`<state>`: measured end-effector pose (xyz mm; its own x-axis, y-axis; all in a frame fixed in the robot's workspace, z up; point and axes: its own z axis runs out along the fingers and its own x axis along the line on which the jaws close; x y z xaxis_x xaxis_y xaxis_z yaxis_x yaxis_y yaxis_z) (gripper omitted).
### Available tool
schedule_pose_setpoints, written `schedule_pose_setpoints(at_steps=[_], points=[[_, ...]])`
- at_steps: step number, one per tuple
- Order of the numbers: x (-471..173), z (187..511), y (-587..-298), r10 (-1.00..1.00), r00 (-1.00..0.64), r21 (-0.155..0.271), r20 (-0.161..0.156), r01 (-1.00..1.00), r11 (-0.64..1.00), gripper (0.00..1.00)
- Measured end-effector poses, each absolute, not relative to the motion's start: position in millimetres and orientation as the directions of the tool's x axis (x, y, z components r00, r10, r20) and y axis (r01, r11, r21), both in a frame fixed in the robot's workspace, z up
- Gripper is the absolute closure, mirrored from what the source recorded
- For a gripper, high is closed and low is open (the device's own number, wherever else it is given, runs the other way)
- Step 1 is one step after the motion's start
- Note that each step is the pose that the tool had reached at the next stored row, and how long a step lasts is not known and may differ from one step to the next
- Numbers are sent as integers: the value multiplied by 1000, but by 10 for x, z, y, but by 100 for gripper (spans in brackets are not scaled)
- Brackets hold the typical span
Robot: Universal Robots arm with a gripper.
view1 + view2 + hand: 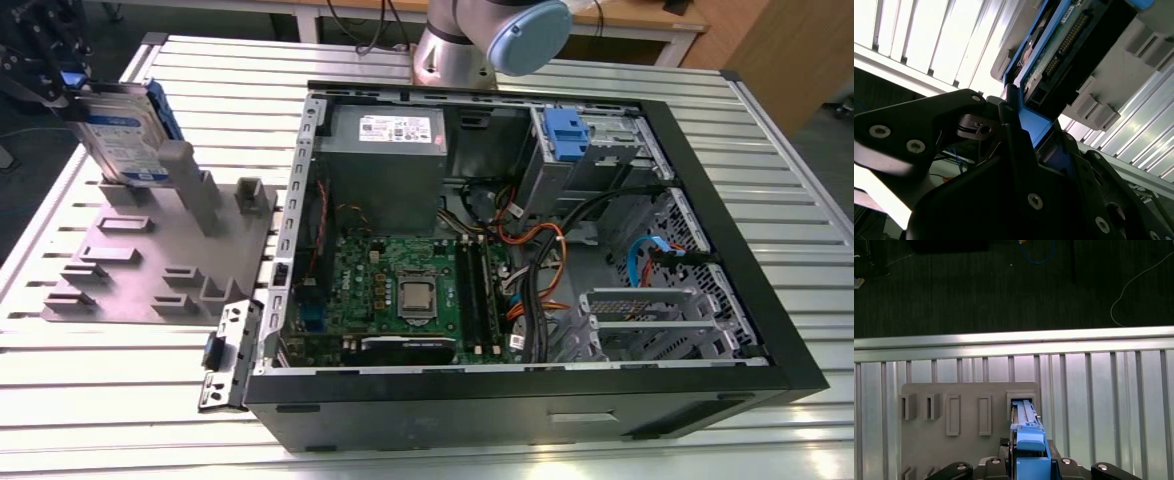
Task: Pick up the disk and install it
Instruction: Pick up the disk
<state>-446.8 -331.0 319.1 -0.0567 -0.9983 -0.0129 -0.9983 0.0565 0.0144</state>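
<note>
in the exterior view's upper left the gripper (67, 90) is clenched on the disk (123, 135), which stands on edge at the grey fixture plate (134, 270). the open computer case (534, 400) sits just beside the plate.

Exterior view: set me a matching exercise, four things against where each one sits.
Things:
1. disk
2. computer case
3. blue latch
4. processor

Places:
A. lies open on the slatted table
B. stands on edge in the grey holder, exterior view's left
C. middle of the green board
D. inside the case, towards the exterior view's right

Pairs: 1-B, 2-A, 3-D, 4-C
</note>
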Motion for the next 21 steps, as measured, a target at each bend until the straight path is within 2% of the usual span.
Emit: schedule_pose_setpoints(at_steps=[21], points=[[-4468, 3249, -3310, -998, -57, 14, -13, -998, 57, 64]])
